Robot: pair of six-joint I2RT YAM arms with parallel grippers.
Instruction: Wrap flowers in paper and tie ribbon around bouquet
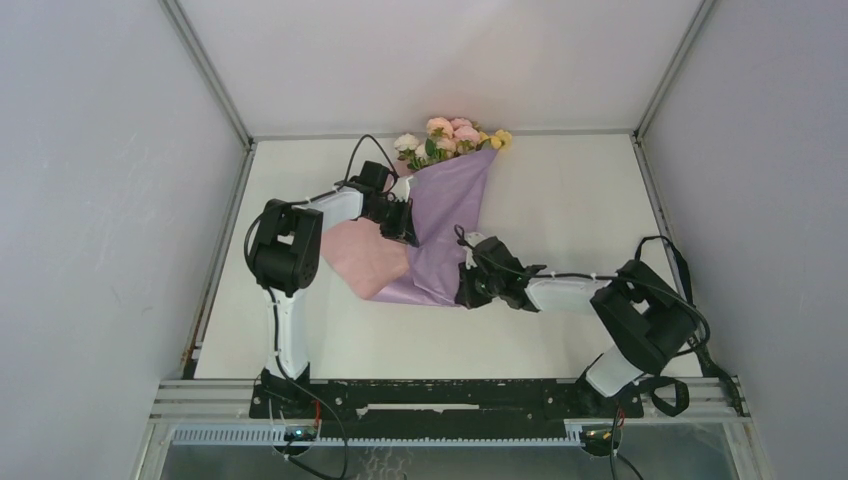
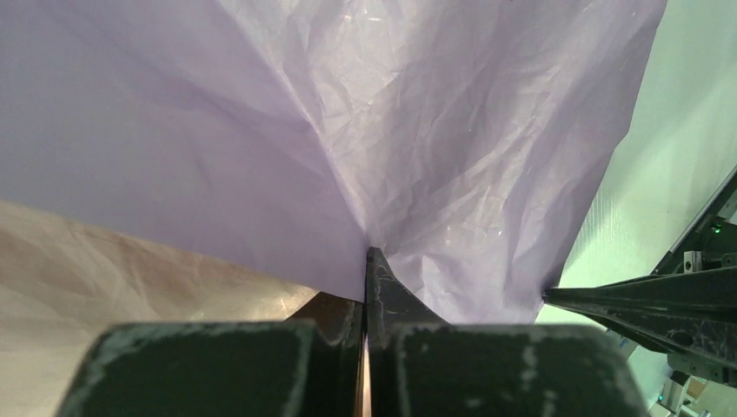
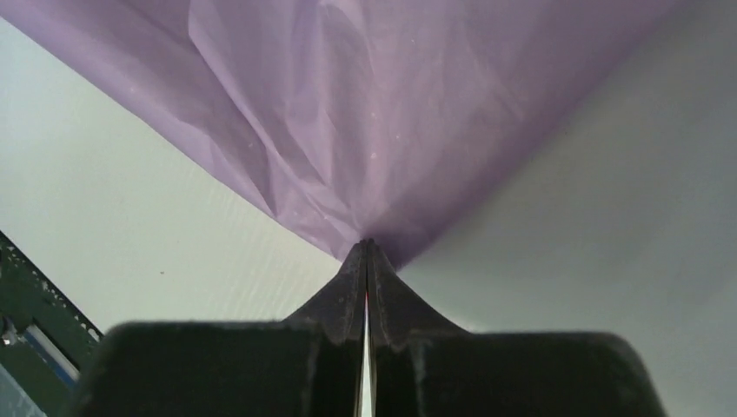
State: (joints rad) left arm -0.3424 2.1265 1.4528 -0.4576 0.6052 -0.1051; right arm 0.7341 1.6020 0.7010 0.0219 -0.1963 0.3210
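Left jaws and right jaws both clamped shut on the paper (image 1: 450, 215), which is folded over the flowers (image 1: 452, 135) on the surface (image 1: 580, 200). Risk: opposing pulls tear the thin sheet, or my right corner pinch slips.

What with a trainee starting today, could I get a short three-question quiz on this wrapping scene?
1. True or false: the left gripper stands open, clear of the paper.
2. The right gripper is pinching: A) a green stem, B) the paper, C) a cable.
3. Fill in: the flowers lie at the ___ edge of the table.
Key: 1 false, it is shut on the paper; 2 B; 3 far.
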